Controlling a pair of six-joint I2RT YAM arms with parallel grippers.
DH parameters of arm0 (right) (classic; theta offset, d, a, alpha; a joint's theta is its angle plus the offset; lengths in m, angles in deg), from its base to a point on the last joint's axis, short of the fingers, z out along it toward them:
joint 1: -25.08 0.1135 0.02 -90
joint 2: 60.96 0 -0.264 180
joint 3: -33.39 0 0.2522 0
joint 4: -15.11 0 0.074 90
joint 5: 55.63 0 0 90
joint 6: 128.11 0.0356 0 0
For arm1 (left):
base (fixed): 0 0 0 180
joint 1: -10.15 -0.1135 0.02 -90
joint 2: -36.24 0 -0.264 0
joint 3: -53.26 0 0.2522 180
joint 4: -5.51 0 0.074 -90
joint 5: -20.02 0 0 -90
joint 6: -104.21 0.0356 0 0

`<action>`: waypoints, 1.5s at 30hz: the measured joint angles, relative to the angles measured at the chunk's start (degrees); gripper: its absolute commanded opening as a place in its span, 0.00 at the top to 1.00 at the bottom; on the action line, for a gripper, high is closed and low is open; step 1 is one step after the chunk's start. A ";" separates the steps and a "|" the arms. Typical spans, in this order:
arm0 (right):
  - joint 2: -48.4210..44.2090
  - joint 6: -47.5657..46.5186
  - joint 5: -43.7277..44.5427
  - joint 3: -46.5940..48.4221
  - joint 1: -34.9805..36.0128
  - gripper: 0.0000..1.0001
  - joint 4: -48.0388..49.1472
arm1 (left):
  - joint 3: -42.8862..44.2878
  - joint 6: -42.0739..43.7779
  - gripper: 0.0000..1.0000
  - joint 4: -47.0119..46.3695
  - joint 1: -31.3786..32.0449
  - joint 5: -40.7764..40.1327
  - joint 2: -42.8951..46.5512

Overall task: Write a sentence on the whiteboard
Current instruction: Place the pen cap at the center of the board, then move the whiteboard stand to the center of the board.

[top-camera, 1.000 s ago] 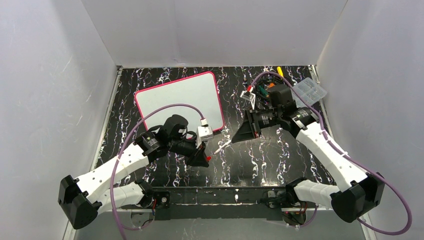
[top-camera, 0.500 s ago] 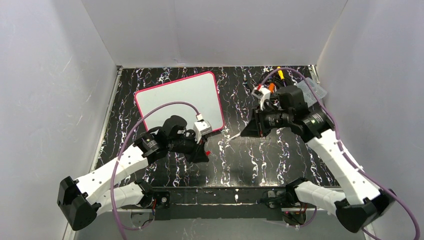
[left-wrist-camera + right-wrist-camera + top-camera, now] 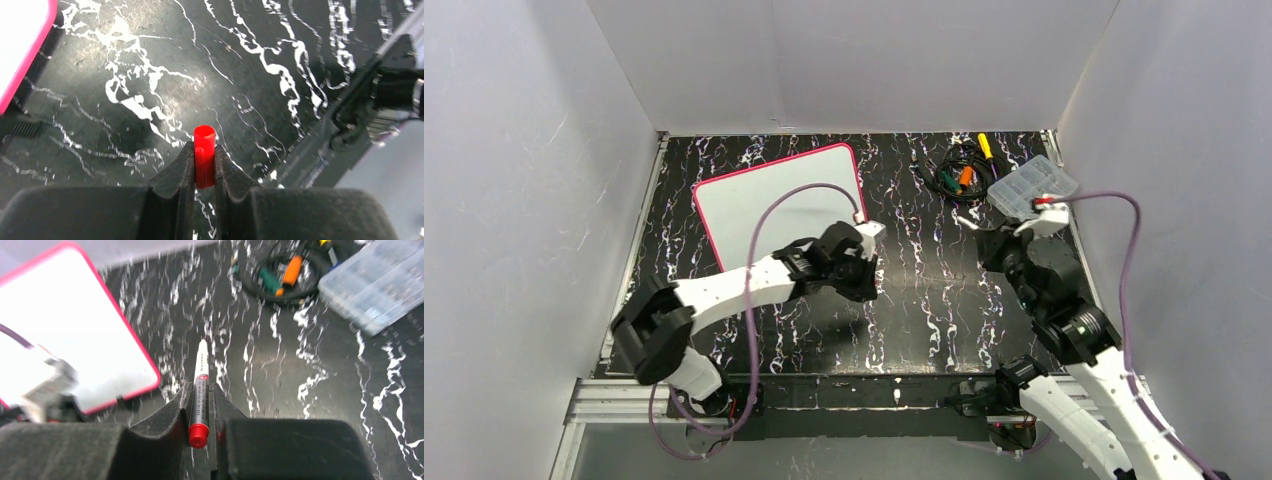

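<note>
**Lying flat at the bench's far left: the whiteboard, with marker and cap held apart**

The whiteboard (image 3: pixel 774 200) is laid flat on the far left part of the bench (image 3: pixel 924 300). It is turned at a slant, so that one rounded corner is pointed toward the arms. Its pink-red border is seen from above on all but the near side, which is mostly hidden by the left arm, and its face is shown as plain white.

The left arm (image 3: pixel 724 290) is stretched across just past the board's near right corner, and its purple cable (image 3: pixel 809 186) is arched over the board. The left jaws are clenched on a small red cap (image 3: pixel 204 145). The cap is held between the fingertips over dark bench, and the board's pink edge is caught at the upper left of that wrist view.

The right arm (image 3: pixel 1044 285) is raised over the right side of the bench, well apart from the left. The right jaws are clamped on a marker (image 3: pixel 201 370), a white barrel with a red end. The red end is seated at the jaws and the pale tip is pointed away. The tip is seen over dark bench, apart from the board's border.

A clear plastic compartment box (image 3: pixel 1032 188) is set at the far right. A coil of black cables (image 3: pixel 954 180), with orange and green pieces in it, is placed just beside the box. A yellow-handled tool (image 3: pixel 985 146) is laid just behind the coil.
</note>
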 measured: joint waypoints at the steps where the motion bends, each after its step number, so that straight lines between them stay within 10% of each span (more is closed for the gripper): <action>1: -1.49 0.37 1.88 -0.39 0.00 0.99 1.18 | 1.22 -0.35 1.00 -0.26 0.42 -1.22 -2.86; 13: -4.20 1.51 10.62 -0.63 0.00 0.99 5.29 | 16.00 -0.37 0.93 -2.05 3.56 -7.50 -26.03; 24: -4.20 1.46 11.39 -1.25 0.00 0.99 4.31 | 17.86 -0.33 0.50 -1.81 3.65 -10.03 -28.65; 45: -3.21 -0.74 3.91 -0.09 0.00 0.99 2.89 | 8.96 4.68 0.32 18.93 -5.51 -8.79 14.49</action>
